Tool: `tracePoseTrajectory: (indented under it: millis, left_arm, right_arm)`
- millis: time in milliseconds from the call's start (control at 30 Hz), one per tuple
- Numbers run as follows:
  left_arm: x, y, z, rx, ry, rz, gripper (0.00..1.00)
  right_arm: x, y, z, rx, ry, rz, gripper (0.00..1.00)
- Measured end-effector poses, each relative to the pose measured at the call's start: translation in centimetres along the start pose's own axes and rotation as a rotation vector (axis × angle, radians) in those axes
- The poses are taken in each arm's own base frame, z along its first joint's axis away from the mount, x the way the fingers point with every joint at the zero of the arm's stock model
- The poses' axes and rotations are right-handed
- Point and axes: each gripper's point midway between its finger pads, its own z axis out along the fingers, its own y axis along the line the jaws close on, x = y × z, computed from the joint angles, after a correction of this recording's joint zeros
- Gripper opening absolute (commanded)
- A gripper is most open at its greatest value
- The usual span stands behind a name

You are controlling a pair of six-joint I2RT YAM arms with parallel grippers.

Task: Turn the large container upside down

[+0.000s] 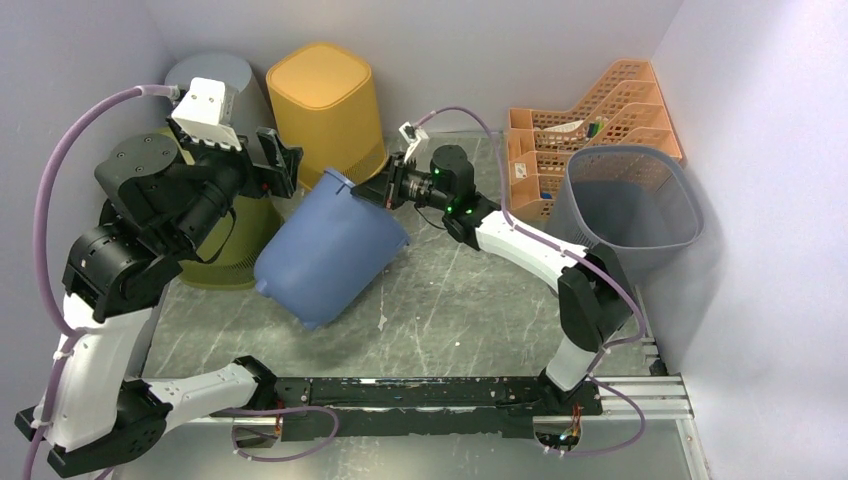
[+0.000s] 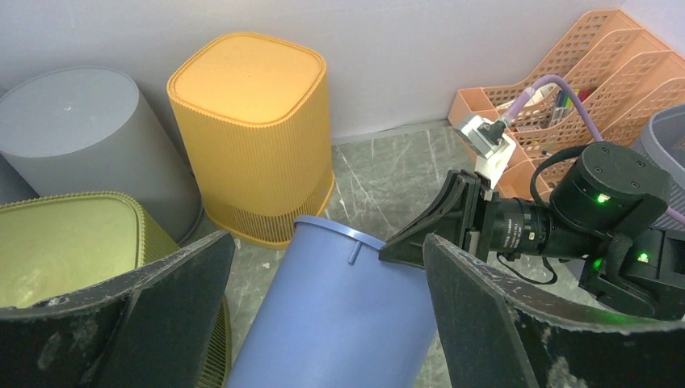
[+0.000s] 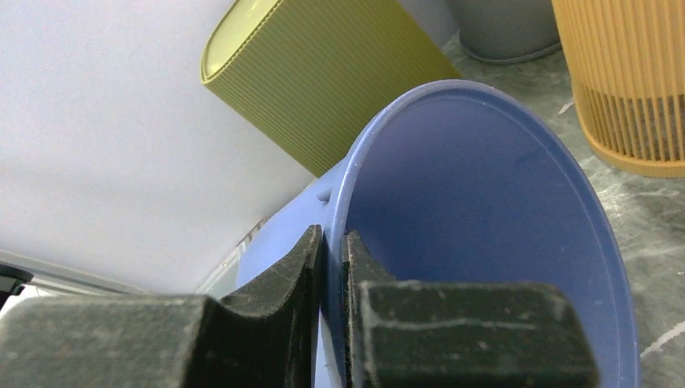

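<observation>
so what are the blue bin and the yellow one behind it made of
Blue bin: looks like moulded plastic, smooth with a soft satin sheen; the thin rim and small moulded nub near it suggest that. Yellow bin: probably plastic too, matte, with fine vertical ribs that open into slots at its lower end. The look alone cannot confirm either.

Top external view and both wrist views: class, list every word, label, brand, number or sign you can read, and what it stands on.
None readable. The blue bin, yellow bin, green bin and orange organiser show no print; the small items inside the organiser are too small to read.
</observation>
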Motion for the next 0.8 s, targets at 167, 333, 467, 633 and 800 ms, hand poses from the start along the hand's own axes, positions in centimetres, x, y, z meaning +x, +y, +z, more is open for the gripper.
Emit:
tracePoseTrajectory:
  millis: [167,333,467,633,800]
  left_arm:
    - [0.1,0.0,0.1,-0.001,0.004,0.001,0.99]
    - [0.3,0.1,0.1,-0.009,0.010,0.004,0.99]
    - [0.6,0.2,0.4,-0.017,0.025,0.010,0.99]
    - [1.1,0.2,0.7,-0.025,0.043,0.018,0.99]
    - [1.2,0.4,0.7,-0.035,0.046,0.020,0.99]
  right_arm:
    - [0.7,-1.3,-0.3,-0.004,0.009,0.022,0.00]
    - [2.0,-7.0,-1.7,0.068,0.023,0.086,0.00]
    - [0.3,-8.6,-3.0,0.049,-0.018,0.075,0.00]
    - [-1.0,-12.3,-4.6,0.064,-0.051,0.073,0.00]
    - [-2.4,-15.4,-6.0,0.085,-0.095,0.062,0.00]
